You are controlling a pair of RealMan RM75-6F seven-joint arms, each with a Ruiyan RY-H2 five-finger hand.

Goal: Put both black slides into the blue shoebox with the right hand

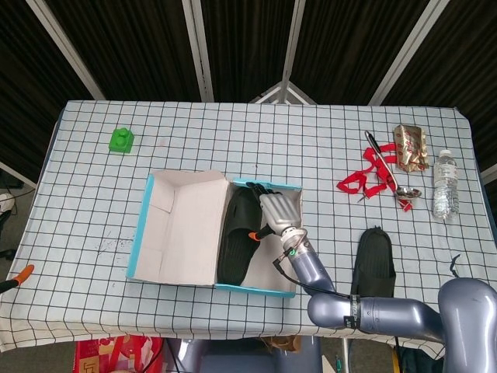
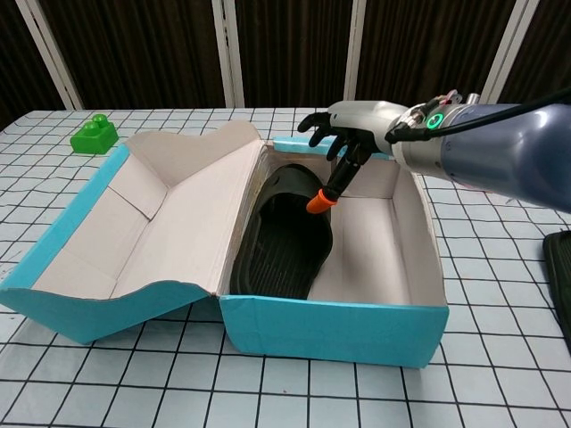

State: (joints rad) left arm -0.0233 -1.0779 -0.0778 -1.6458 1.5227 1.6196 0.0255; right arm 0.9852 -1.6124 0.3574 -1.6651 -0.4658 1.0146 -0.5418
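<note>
Nearest you, the blue shoebox (image 2: 339,332) sits on the checked worktop (image 1: 93,210) with its lid (image 1: 178,225) folded open to your left, so its white inner face is up. One black slide (image 2: 284,241) already lies inside the box, along the side next to the lid, its ribbed footbed showing in the chest view and its strap toward the far wall. The half of the box floor on your right is bare cardboard.

Your right hand (image 2: 350,125) is above the far end of the box, over the slide's strap, holding nothing. Its fingers (image 2: 314,121) are spread apart and point downward, and one orange-tipped fingertip (image 2: 315,205) hangs just above the slide; the chest view does not let you tell for certain whether it touches. Your right arm (image 1: 373,315) reaches in from the near right edge of the worktop.

The second black slide (image 1: 373,263) lies flat on the worktop to the right of the box, well apart from it, beside your right arm.

Your left hand barely shows in the head view.

Farther back on the right are a red strap (image 1: 361,180), a metal spoon (image 1: 392,175), a gold foil packet (image 1: 410,148) and a clear water bottle (image 1: 444,185) lying near the right edge. At the far left stands a green toy block (image 1: 121,140). Your left hand's orange-tipped finger (image 1: 17,276) pokes in at the near left edge.
</note>
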